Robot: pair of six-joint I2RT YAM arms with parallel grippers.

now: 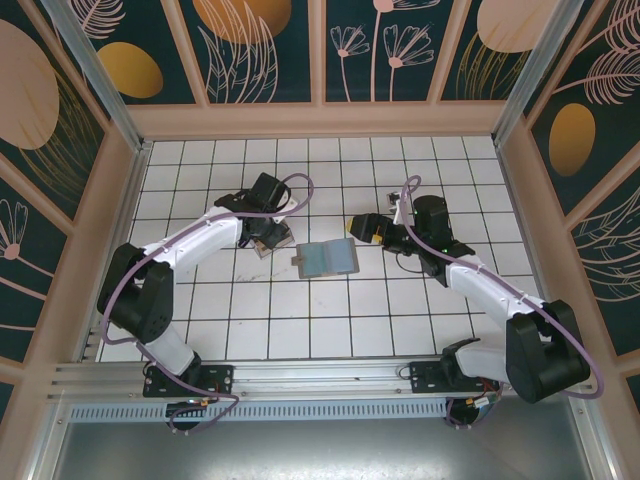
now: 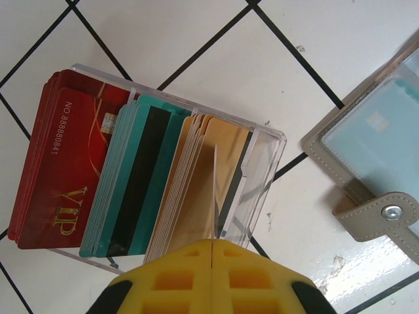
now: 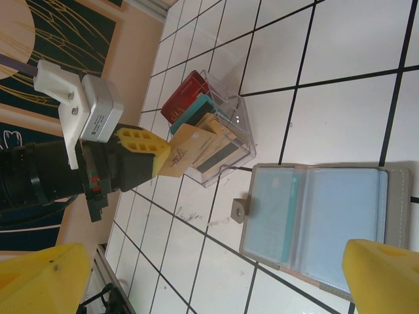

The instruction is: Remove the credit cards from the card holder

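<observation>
The grey card holder [image 1: 328, 258] lies open on the tiles between the arms, its tab to the left. A teal card [image 3: 292, 208] shows through its left clear pocket. My left gripper [image 1: 262, 243] is shut on a tan credit card [image 3: 185, 150], which appears edge-on [image 2: 215, 190] in the left wrist view. The card hangs over a clear plastic box [image 2: 268, 134], just above the tan stack. Red cards [image 2: 62, 170], teal cards [image 2: 134, 183] and tan cards [image 2: 190, 196] stand in the box. My right gripper [image 1: 360, 228] is open just beyond the holder's right panel, holding nothing.
The clear box [image 3: 236, 124] sits one tile left of the holder [image 3: 327, 222]. The left gripper [image 3: 134, 147] and its arm hang over the box's far side. White tiled floor lies all around, with walls at the back and sides.
</observation>
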